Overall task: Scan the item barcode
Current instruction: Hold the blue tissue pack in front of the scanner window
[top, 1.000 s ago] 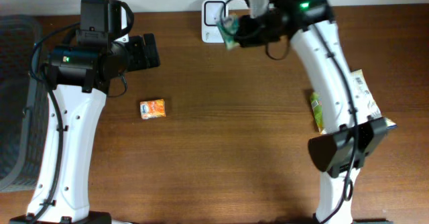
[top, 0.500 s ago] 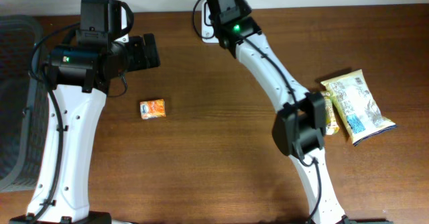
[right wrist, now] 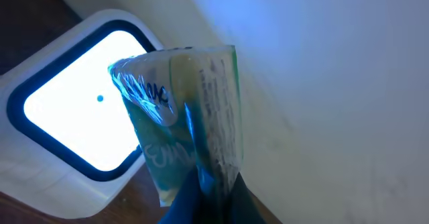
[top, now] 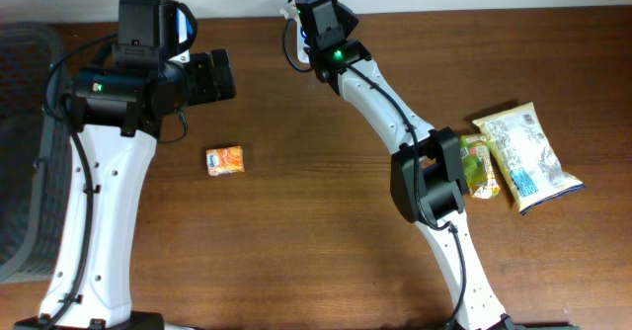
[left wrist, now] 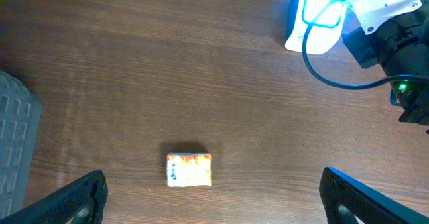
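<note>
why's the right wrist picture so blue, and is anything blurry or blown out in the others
Right wrist view: the scanner window is blown out white, and its glow tints the held packet and the wall blue; the packet looks soft. Left wrist view: sharp, with the same blue-white glow top right. Overhead view: evenly lit, no blur.

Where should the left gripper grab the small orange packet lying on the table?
From straight above, probably pinching the orange packet across its two longer edges: it lies flat and alone on the table, so only the edges offer purchase.
</note>
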Controlling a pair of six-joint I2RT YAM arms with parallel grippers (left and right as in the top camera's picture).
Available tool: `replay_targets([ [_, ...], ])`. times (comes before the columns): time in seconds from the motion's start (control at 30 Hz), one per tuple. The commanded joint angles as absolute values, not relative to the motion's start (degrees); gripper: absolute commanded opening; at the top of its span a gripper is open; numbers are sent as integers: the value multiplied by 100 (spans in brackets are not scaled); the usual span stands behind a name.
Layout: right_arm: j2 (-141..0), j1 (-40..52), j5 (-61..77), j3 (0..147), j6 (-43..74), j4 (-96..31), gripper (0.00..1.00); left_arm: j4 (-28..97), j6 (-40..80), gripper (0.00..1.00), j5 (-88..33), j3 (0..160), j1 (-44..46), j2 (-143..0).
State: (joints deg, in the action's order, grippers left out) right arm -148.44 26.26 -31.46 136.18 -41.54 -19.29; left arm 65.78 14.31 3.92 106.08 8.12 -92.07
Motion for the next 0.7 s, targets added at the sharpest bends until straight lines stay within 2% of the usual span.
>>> replay_targets([
  [0.0, -15019, 2630, -3052, 13622, -4156, -1900, 4, 6567, 1358, 99, 434, 10632, 808, -9137],
  [0.67, -14901, 2749, -3430, 13631, -4163, -1669, 4, 6567, 1358, 99, 436, 10632, 808, -9137],
])
